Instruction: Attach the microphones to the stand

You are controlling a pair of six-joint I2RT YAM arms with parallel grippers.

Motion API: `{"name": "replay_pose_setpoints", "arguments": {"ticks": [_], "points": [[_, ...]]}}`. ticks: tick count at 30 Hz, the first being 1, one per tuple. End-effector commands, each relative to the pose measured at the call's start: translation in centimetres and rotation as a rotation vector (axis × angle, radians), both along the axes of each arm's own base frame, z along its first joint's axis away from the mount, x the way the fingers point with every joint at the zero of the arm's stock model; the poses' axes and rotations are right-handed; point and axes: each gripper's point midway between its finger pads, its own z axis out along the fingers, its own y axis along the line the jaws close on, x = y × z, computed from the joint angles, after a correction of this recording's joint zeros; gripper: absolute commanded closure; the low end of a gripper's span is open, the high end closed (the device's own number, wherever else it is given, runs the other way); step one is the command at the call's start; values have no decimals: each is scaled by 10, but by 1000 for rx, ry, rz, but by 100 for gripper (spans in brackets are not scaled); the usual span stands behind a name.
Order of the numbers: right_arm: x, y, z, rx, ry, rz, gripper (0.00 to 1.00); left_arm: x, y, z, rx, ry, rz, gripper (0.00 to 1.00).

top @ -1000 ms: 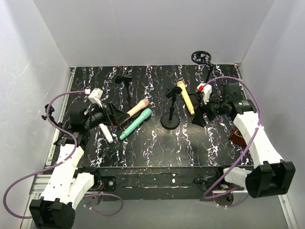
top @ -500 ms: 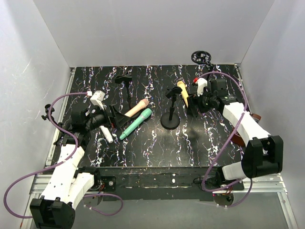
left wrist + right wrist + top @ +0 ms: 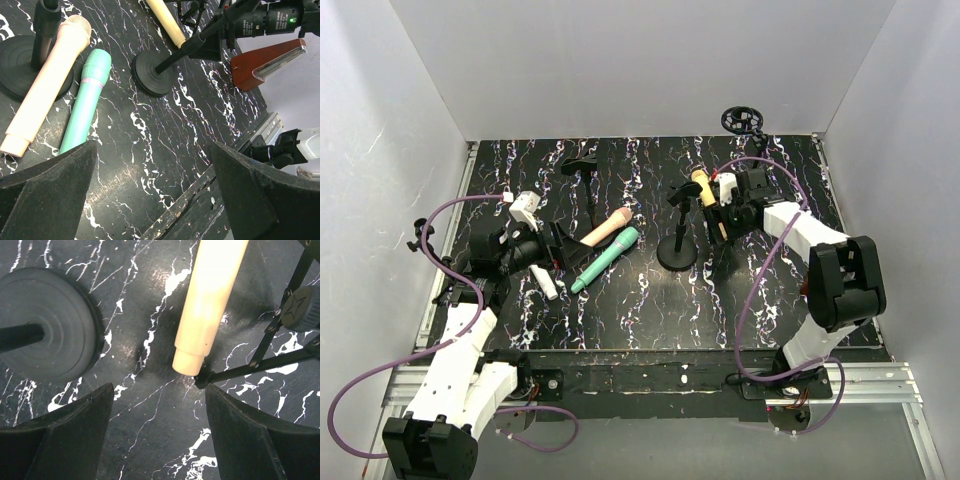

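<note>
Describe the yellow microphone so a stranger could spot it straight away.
Start at the black marbled table and find the round-based stand near its middle. Just right of that stand, ahead of the right gripper, is the yellow microphone. It is the only yellow one; the pink microphone and the green microphone lie together left of the stand.

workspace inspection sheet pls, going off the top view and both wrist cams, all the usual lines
surface: black tabletop veined white
job's things: peach-pink plastic microphone, teal-green microphone and white microphone lying flat at left; yellow-tan microphone slanting beside the round-based black stand
clutter: red-brown wedge near the right edge
grippers: left gripper jaws wide, empty; right gripper jaws apart, just short of the yellow-tan microphone's tail, not touching
cables: purple cable looping off each arm
surroundings: plain white walls
</note>
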Motion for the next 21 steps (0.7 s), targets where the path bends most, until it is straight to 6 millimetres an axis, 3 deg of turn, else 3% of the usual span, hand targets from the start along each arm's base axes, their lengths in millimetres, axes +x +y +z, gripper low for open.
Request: {"name": "replay_pose_setpoints", "arguments": {"ticks": [1,9,21], "points": [[30,0,11,-33,-70,-33,20,-1,0,0,8,-9,-7,2],[45,6,0,-37,-25,-38,26,-1,1,0,12,-12,-2,2],[54,-1,-32,-121,58,-63,32,-1,1,1,12,-14,-3,2]]}}
